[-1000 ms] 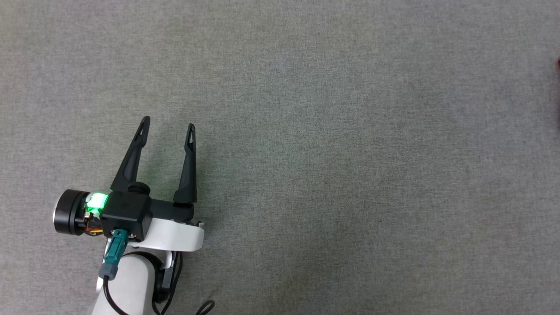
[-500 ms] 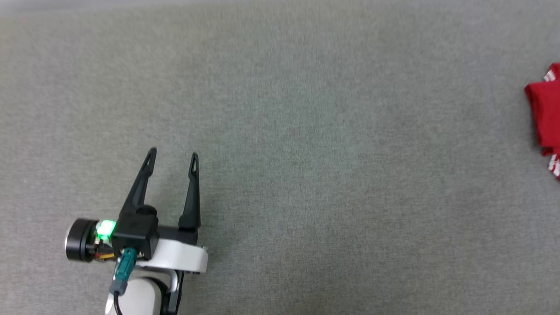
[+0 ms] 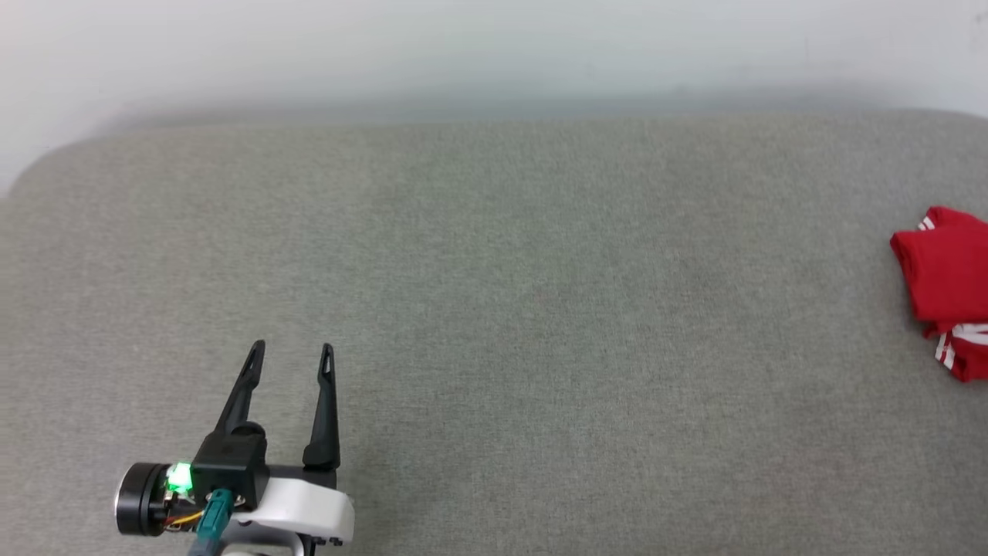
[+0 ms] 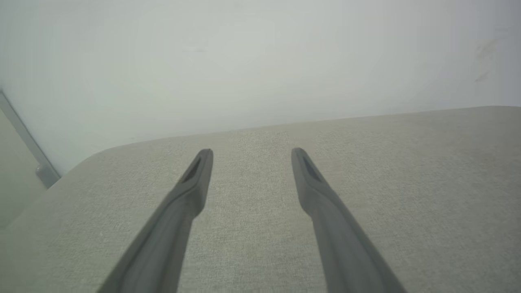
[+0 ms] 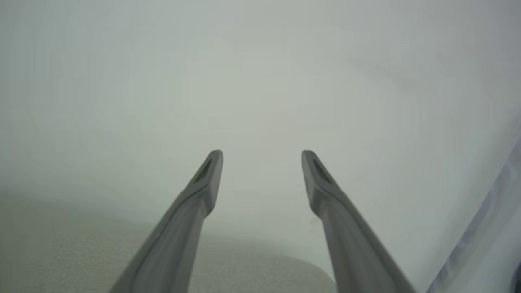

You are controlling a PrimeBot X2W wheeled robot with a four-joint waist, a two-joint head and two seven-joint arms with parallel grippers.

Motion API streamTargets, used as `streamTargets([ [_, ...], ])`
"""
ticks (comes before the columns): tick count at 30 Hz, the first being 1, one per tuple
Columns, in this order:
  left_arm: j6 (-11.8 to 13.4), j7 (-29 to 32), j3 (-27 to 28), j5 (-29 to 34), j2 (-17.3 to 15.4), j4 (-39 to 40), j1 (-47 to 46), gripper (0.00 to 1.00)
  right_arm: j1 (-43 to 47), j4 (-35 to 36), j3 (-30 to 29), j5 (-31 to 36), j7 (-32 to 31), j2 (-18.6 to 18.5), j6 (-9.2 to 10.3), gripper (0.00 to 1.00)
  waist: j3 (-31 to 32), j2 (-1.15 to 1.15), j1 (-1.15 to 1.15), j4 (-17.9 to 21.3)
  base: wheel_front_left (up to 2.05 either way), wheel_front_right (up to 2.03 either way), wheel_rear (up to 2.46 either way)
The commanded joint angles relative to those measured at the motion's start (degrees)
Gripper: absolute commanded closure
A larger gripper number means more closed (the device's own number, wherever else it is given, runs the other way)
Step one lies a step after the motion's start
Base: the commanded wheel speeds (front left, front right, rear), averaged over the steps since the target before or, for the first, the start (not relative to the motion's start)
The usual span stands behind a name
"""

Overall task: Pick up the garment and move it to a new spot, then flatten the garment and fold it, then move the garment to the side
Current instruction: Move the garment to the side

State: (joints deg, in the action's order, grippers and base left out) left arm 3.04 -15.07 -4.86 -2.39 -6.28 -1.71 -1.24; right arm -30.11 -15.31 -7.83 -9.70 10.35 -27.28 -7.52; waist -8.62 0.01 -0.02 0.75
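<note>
Garment (image 3: pixel 943 278) sits in a compact red bundle at the right edge of the counter (image 3: pixel 494 270).
Left hand (image 3: pixel 292 351) over the counter's left side, fingers spread, empty, well apart from it. Right hand (image 5: pixel 262 154) spread too, holding nothing.

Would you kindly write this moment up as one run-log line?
garment: red bundle lying far right on grey surface, unheld | left gripper: open, empty | right gripper: open, empty

Grey fabric surface (image 3: pixel 540 309) — red garment (image 3: pixel 943 282), apparently folded, far right.
</note>
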Motion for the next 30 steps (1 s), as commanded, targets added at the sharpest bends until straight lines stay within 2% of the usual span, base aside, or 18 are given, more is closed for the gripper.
streamTargets([
  [1,0.09,-0.13,0.45,-0.34,0.18,-0.18,1.01,0.00,1.87,1.26,0.46,-0.47,0.97,1.50,0.07,0.00,2.00,-0.01,0.02,-1.10,0.00,0.00,0.00],
  [10,-0.22,-0.13,1.76,-1.03,0.61,-1.54,3.19,0.00,12.47,8.00,4.35,0.25,3.84,12.03,0.06,0.00,5.32,-0.01,0.02,-2.22,0.00,0.00,0.00],
  [18,-0.67,-0.13,2.47,-0.94,0.87,-2.70,4.51,0.00,20.56,8.26,7.08,-0.89,4.54,17.19,0.07,0.00,7.75,-0.01,0.02,-2.54,0.00,0.00,0.00],
  [25,-1.08,-0.13,2.58,-0.74,1.18,-3.32,5.25,0.00,27.34,7.17,5.75,-1.64,4.81,20.83,0.07,0.00,9.18,-0.01,0.02,-2.93,0.00,0.00,0.00],
  [30,-1.54,-0.13,2.81,-1.07,1.33,-3.33,5.73,0.00,31.43,8.95,4.58,-1.12,4.80,22.47,0.07,0.00,9.85,-0.01,0.02,-3.01,0.00,0.00,0.00],
])
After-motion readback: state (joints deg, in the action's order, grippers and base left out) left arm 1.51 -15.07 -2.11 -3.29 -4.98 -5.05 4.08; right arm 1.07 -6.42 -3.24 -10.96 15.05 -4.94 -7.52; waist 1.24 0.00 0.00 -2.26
